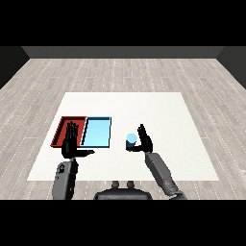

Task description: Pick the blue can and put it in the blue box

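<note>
A light blue can (130, 141) stands upright on the white table (158, 115), to the right of the light blue tray (97, 131). My right hand (143, 140) is right beside the can on its right, fingers pointing up and thumb reaching toward it; the fingers look mostly straight and not closed round the can. My left hand (72, 143) is held flat and open over the near part of the red tray (64, 126), thumb sticking out to the right.
The red tray and the light blue tray lie side by side at the table's left. The table's near edge runs just below both hands. Grey wooden floor surrounds the table.
</note>
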`<move>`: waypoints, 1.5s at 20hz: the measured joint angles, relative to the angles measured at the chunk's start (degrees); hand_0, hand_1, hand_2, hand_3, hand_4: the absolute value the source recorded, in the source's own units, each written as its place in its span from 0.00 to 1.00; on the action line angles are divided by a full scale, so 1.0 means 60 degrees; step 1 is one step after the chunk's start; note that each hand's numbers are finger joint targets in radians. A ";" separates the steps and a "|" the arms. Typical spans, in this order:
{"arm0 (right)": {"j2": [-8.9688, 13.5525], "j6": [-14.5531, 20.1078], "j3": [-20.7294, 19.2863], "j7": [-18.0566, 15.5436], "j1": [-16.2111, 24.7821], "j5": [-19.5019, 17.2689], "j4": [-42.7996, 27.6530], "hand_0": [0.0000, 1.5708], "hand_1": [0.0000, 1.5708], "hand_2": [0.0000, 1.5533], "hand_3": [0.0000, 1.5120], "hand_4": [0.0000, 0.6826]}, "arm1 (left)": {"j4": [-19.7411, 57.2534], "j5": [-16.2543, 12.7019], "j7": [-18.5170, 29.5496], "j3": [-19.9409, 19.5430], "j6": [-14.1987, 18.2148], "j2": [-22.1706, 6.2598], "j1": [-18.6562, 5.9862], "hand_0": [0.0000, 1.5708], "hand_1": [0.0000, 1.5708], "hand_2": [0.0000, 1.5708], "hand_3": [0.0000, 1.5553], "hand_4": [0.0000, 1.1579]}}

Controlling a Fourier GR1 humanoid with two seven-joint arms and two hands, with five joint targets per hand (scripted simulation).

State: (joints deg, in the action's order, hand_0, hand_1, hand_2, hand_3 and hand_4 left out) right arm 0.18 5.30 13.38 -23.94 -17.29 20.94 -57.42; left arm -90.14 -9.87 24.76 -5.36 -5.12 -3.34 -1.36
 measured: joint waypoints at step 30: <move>-0.0025 0.1543 0.1680 -0.0899 -0.1994 0.1779 0.2699 1.00 1.00 0.96 0.96 0.99 | 0.0027 0.0009 0.0307 -0.0003 -0.0144 0.0054 0.0293 0.00 0.00 0.00 0.00 0.00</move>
State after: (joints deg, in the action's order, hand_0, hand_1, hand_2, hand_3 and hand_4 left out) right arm 0.03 14.56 23.46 -29.34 -29.25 31.62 -41.22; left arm -89.98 -9.82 26.60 -5.38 -5.99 -3.01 0.40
